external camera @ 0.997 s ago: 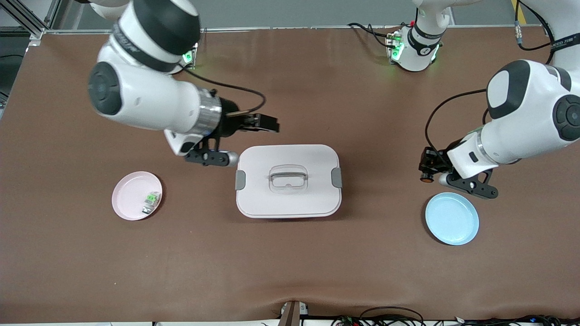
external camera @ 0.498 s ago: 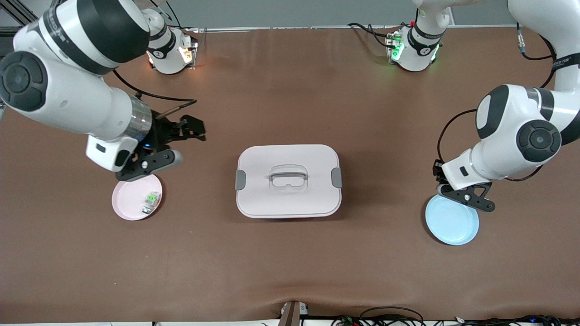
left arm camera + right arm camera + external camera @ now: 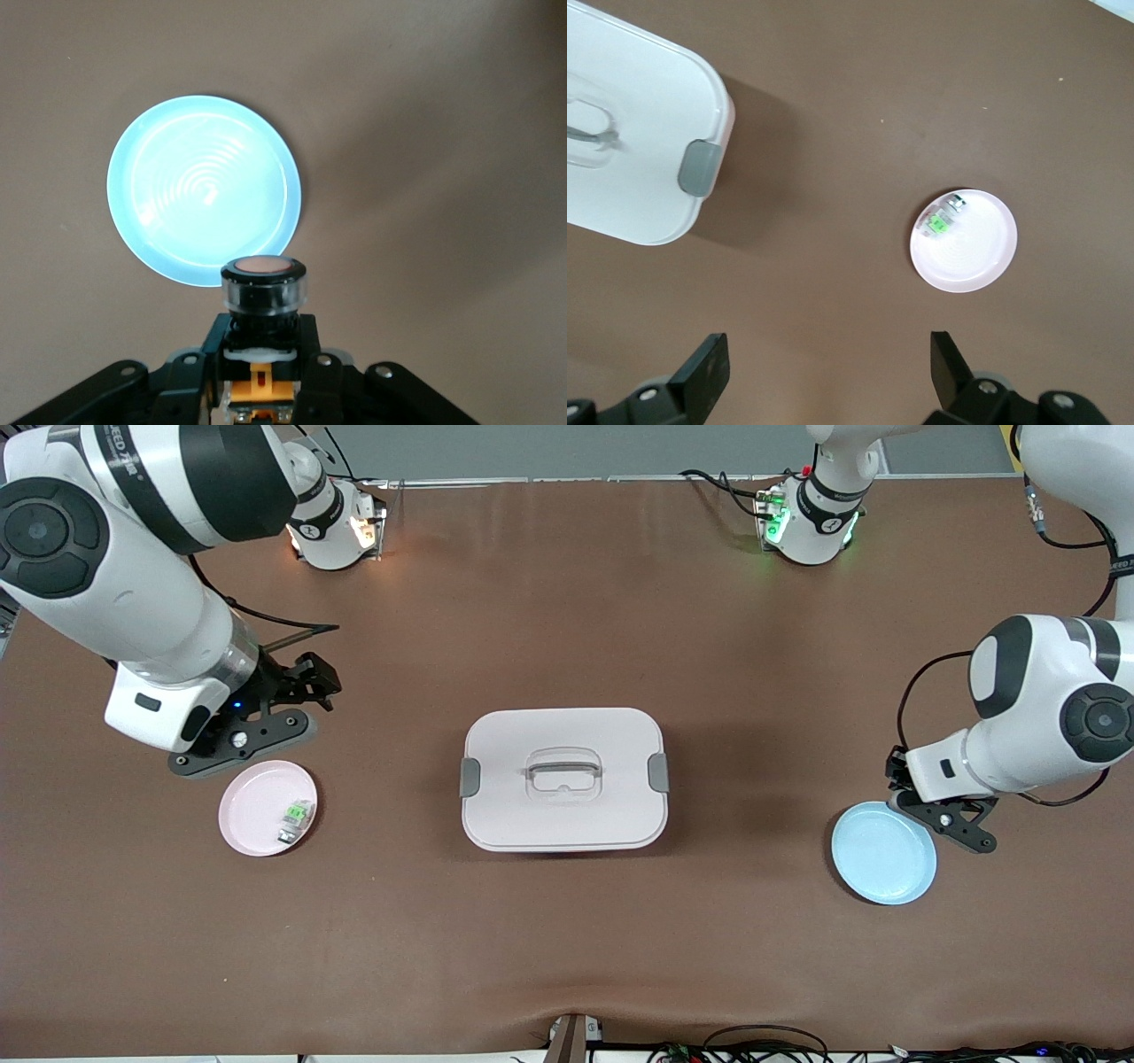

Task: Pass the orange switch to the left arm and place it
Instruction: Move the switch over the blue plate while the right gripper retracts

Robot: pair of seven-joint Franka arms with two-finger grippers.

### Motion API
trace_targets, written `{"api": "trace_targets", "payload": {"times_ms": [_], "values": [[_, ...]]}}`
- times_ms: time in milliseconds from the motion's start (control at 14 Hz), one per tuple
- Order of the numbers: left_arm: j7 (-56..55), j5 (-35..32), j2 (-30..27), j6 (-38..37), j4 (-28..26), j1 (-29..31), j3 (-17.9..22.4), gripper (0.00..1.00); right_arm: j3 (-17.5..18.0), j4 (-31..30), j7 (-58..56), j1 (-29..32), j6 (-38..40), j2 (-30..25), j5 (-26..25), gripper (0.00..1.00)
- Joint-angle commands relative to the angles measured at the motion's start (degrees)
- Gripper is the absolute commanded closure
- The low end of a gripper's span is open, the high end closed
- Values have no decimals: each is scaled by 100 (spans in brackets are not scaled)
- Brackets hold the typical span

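My left gripper point(image 3: 263, 341) is shut on the orange switch point(image 3: 263, 288), a black cylinder with an orange cap, and holds it over the table by the edge of the blue plate point(image 3: 204, 189). In the front view the left gripper point(image 3: 896, 772) hangs at that plate's point(image 3: 883, 853) rim and the switch is hidden. My right gripper point(image 3: 828, 367) is open and empty over the table near the pink plate point(image 3: 970, 243); in the front view it point(image 3: 317, 677) is at the right arm's end. The white box point(image 3: 563, 778) stands mid-table between the arms.
The pink plate point(image 3: 261, 808) holds a small green-and-clear component point(image 3: 297, 817), also seen in the right wrist view point(image 3: 937, 221). The box's grey latch point(image 3: 701, 166) shows there too. Cables lie along the table's front edge.
The right arm has drawn back from beside the box to near the pink plate. The left arm has carried the switch toward its own end, to the blue plate's rim.
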State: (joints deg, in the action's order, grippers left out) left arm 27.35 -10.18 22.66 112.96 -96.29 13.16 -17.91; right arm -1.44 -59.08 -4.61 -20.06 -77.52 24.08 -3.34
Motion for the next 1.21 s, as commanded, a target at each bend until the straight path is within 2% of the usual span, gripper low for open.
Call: {"api": "trace_targets", "payload": {"times_ms": [0,142,356,498,641,926,1139], "values": [[515,-107,10,287,-188,107,-54,100,-58,-33,-163,73,-35,-149,-245,0],[1068,-107,133,498,-197,274,-54,100,-58,-25,-93,64,-184,-184,-474,0],[1685,-115,344,718,-197,380,-54,100,-32,-25,-84,361,-203,-228,-352,0],[2123,-107,502,920,-188,398,-46,100,-32,-25,-92,529,-246,-237,-46,0],[2528,-159,651,1105,-188,503,-45,100,-67,-33,-57,591,-273,-237,-18,0],[3108,-247,784,1211,-188,503,-37,100,-67,-33,-14,1257,-264,-299,-9,0],[3977,-247,933,1482,-179,582,-37,100,-58,-33,-4,1733,-264,-308,298,0]]}}
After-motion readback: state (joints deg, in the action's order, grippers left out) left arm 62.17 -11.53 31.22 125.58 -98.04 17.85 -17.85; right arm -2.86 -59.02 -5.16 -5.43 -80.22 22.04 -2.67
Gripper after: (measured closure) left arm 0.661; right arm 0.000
